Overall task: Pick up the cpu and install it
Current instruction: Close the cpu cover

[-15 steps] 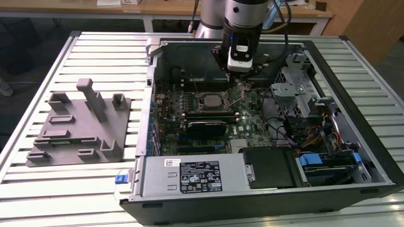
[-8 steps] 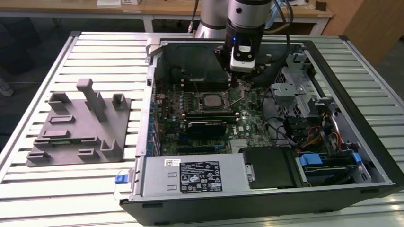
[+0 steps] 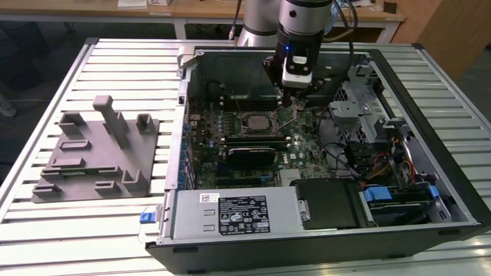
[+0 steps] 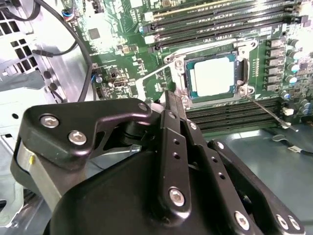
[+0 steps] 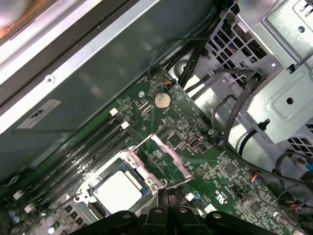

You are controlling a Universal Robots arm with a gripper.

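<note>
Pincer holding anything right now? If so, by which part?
Nothing held. The pincer is shut with nothing between its tips; the cpu lies in the socket.

arm (image 3: 303, 23) vertical, wrist pointing down | jaws closed together, tips touching, empty

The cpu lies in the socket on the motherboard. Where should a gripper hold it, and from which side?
Probably by two opposite edges of its rim, coming from straight above. The cpu lies flat, silvery top up, sunk inside the socket frame, so a sideways approach looks blocked. The gripper beside it is shut.
</note>
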